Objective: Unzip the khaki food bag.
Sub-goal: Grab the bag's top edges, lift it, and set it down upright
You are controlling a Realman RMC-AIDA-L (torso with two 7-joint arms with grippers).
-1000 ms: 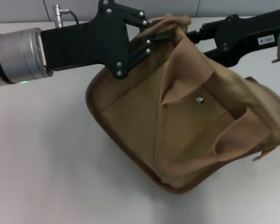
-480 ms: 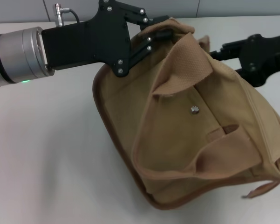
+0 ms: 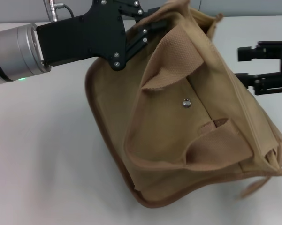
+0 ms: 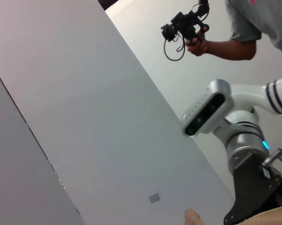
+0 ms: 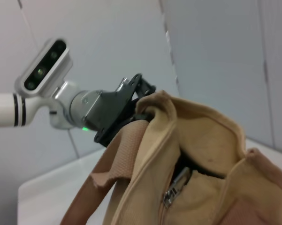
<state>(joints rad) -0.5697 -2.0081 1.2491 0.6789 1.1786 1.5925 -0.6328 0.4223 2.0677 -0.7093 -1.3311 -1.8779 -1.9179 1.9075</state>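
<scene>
The khaki food bag [image 3: 178,126] hangs tilted above the white table, its front pocket with the metal snap [image 3: 186,103] facing me and a strap handle [image 3: 178,51] folded over the front. My left gripper [image 3: 156,26] is shut on the bag's top corner at the back. My right gripper [image 3: 240,65] is open and empty, just right of the bag's upper side and apart from it. In the right wrist view, the silver zipper pull [image 5: 171,191] hangs below a dark gap in the bag's top, with the left gripper [image 5: 131,101] clamped on the far corner.
The white table [image 3: 47,154] spreads to the left and front of the bag. A grey wall runs behind. The left wrist view shows the right arm [image 4: 239,136] and a person holding a device [image 4: 187,28] in the background.
My right gripper has left the bag's top and moved away to the right and nearer me, now open. The bag has swung round and hangs higher. The left gripper keeps its hold.
</scene>
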